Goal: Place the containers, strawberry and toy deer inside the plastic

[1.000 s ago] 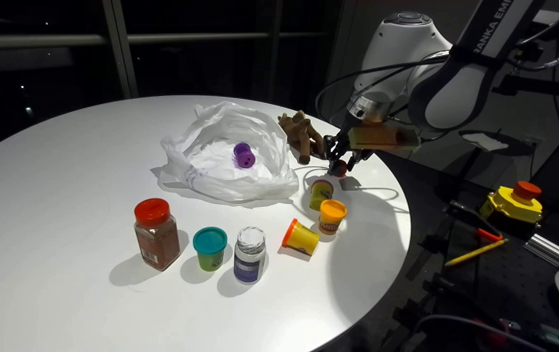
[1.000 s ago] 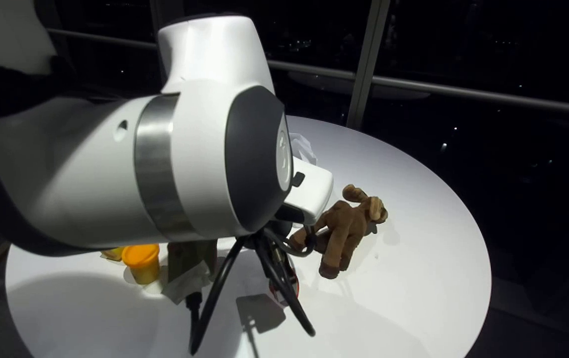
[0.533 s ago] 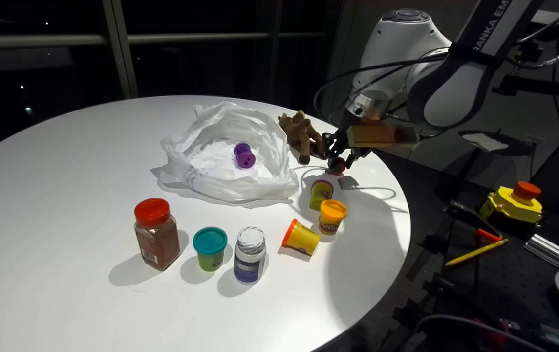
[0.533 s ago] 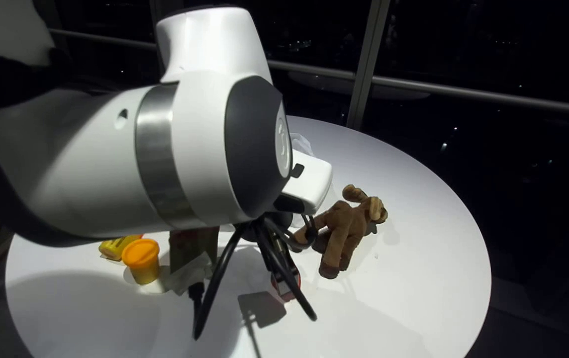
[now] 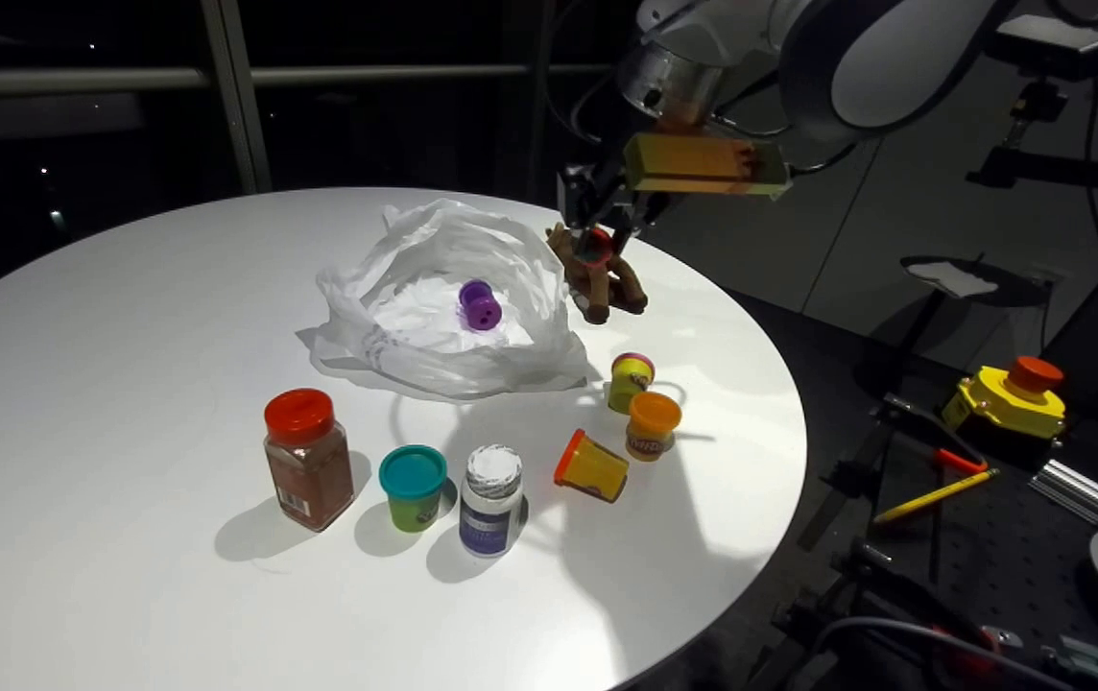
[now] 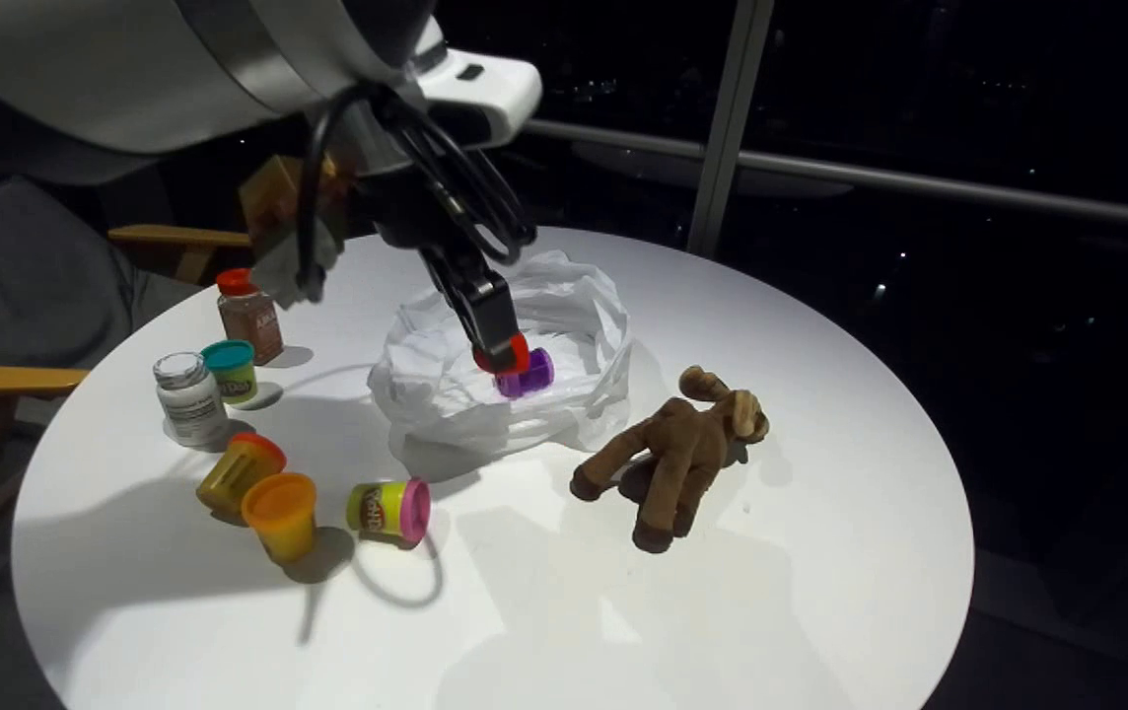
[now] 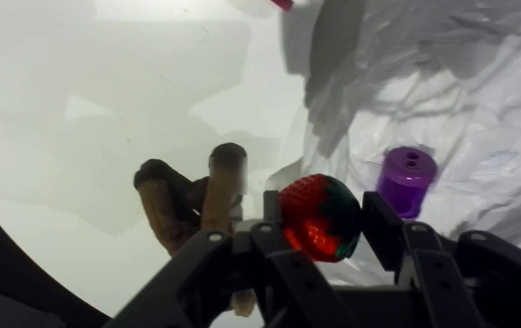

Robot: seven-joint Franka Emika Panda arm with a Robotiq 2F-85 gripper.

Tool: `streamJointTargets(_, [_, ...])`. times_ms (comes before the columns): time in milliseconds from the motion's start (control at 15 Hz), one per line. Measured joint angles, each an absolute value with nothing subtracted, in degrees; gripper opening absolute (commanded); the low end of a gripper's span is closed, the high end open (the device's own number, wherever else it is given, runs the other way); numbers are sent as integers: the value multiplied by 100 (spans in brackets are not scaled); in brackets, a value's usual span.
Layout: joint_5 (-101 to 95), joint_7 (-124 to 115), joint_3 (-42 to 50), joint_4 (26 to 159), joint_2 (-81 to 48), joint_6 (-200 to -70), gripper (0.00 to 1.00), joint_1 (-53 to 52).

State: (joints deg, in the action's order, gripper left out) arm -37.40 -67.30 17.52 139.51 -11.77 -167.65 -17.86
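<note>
My gripper (image 7: 319,209) is shut on the red strawberry (image 7: 313,223) with green leaves. The strawberry, also in both exterior views (image 5: 595,248) (image 6: 519,353), is held above the table near the bag. The white plastic bag (image 5: 434,372) (image 6: 574,281) stands open with a purple container (image 5: 480,305) (image 6: 534,375) inside. The brown toy deer (image 6: 677,449) (image 5: 597,293) lies beside the bag, partly behind my gripper in an exterior view. Containers: pink-lidded tub (image 6: 388,511), orange-lidded tub (image 5: 653,422), fallen yellow tub (image 5: 595,468), teal-lidded tub (image 5: 413,489), white bottle (image 5: 489,509), red-lidded jar (image 5: 311,470).
The round white table (image 5: 127,384) has a curved edge. Dark windows stand behind it. A yellow box with a red button (image 5: 1005,398) and a pencil (image 5: 938,495) lie beyond the table. A chair (image 6: 32,286) stands near the jar's side.
My gripper has risen from the table with the strawberry and moved toward the bag. The arm no longer hides the bag and several containers in an exterior view. The other objects have not moved.
</note>
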Motion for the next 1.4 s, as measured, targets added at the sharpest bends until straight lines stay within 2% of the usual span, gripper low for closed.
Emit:
streamJointTargets(400, [-3847,-6730,1519,13267,-1800,-16868,23,-2252])
streamJointTargets(933, [-4010,-6721,1809,12263,-3199,-16925,23,-2281])
streamJointTargets(1000, [-4010,-6717,1846,12180,-3302,-16925,42,-2280])
streamJointTargets(1067, [-4010,-6716,1884,12106,-3394,-16925,73,-2280])
streamJointTargets(1200, [-4035,-6715,1992,11979,-3517,-16925,76,-2297])
streamJointTargets(1400, [-4170,-6718,2248,11944,-3412,-16920,99,-2386])
